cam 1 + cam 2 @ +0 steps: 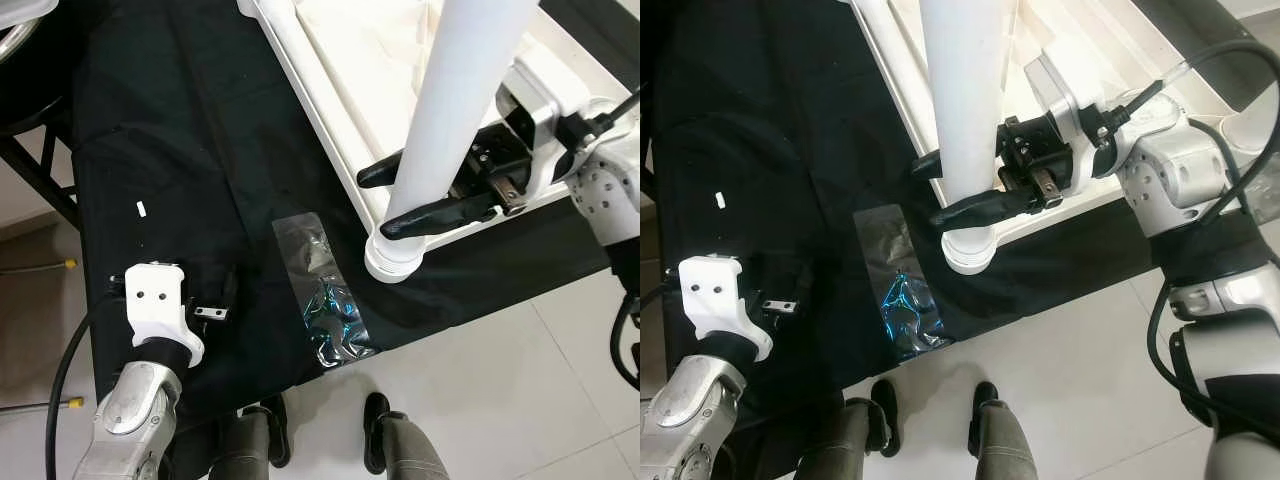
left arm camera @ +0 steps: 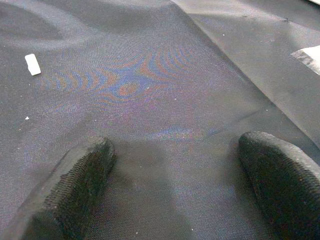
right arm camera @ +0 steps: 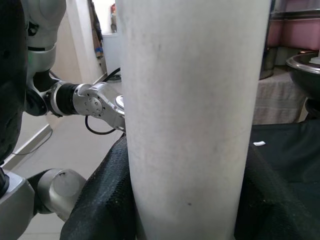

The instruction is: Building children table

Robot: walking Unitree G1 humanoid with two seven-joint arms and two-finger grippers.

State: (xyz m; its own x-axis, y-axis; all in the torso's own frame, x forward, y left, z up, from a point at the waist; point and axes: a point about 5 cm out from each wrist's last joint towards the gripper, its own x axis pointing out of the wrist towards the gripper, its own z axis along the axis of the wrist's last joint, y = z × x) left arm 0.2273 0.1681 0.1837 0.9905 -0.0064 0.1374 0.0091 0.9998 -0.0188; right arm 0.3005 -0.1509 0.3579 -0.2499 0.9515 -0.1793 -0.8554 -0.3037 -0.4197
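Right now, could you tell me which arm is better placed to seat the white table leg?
The right. Its end effector is already shut around the white leg, standing upright at the corner of the white tabletop. The left end effector rests open on the black cloth, apart from the leg.

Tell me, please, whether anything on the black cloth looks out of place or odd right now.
Two stray bits stand out: a crumpled clear plastic bag lies flat on the black cloth just by the white table leg that the right gripper clamps, and a small white scrap lies loose ahead of the open left gripper.
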